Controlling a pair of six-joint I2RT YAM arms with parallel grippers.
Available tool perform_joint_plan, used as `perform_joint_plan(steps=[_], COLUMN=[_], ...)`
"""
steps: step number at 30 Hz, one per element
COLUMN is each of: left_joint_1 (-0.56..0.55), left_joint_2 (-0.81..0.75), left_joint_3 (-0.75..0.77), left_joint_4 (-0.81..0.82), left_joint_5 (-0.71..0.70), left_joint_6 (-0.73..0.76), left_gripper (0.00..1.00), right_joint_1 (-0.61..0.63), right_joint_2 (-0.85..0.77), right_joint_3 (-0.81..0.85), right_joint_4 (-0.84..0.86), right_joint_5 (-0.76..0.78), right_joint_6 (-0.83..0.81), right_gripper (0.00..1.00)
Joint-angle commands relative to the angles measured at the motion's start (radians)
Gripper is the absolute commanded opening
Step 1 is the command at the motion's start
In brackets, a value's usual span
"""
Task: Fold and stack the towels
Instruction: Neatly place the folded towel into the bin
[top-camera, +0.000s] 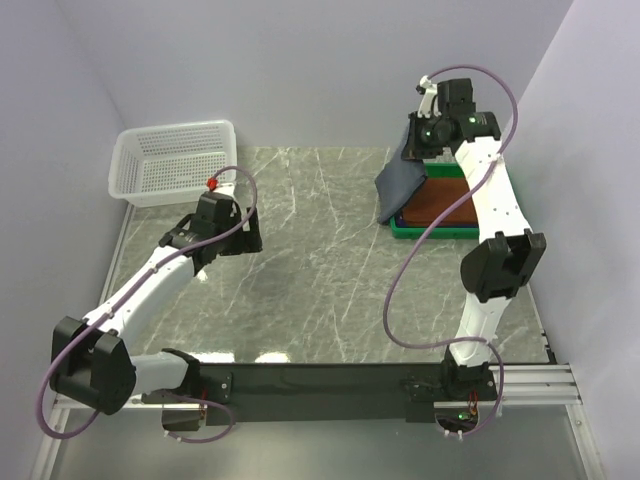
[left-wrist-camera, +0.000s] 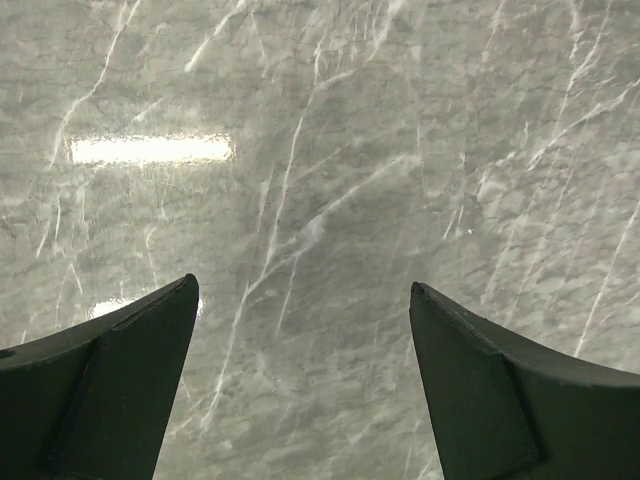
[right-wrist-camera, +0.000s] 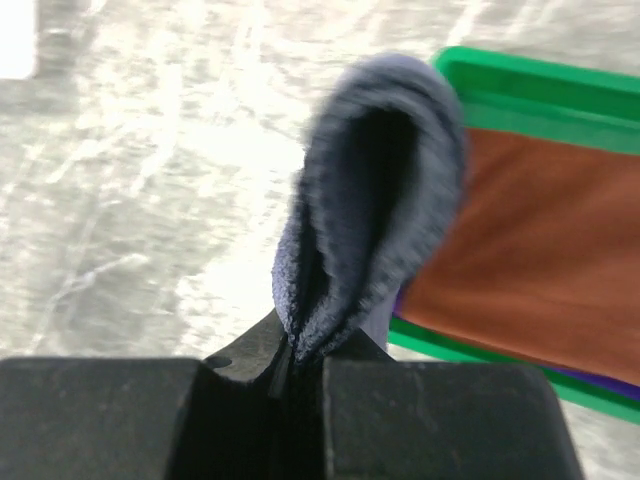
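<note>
Nearly done, we judge: our right gripper (right-wrist-camera: 295, 352) pinches the grey-blue towel (right-wrist-camera: 385, 140) above the green tray (right-wrist-camera: 545, 85), not yet stacked on the folded rust-brown towel (right-wrist-camera: 540, 250). Our left gripper (left-wrist-camera: 302, 290) gapes wide, holding nothing.

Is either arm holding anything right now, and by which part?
The right gripper pinches the grey-blue towel by a doubled-over fold of its cloth. The left gripper is open, holding nothing.

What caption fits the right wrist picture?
Jaws pinch a grey-blue towel beside the green tray holding a rust-brown towel.
</note>
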Motion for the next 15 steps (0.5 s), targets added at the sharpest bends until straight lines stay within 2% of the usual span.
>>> perform_joint_plan(steps=[1,15], left_joint_1=[0.004,0.013], left_joint_2=[0.0,0.05], left_joint_3=[0.004,0.001], left_joint_4=[0.027,0.031], left_joint_5=[0.007,0.027], left_joint_6=[0.034,0.028], left_gripper=[0.91,0.91], right_joint_1=[-0.021,-0.194], right_joint_2=[0.06,0.085], right_joint_3=[0.128,0.244], right_joint_4=[-0.21,-0.217], right_joint_5=[0.01,-0.125], right_joint_6=[-0.117,-0.183], right_gripper=[0.0,0.0])
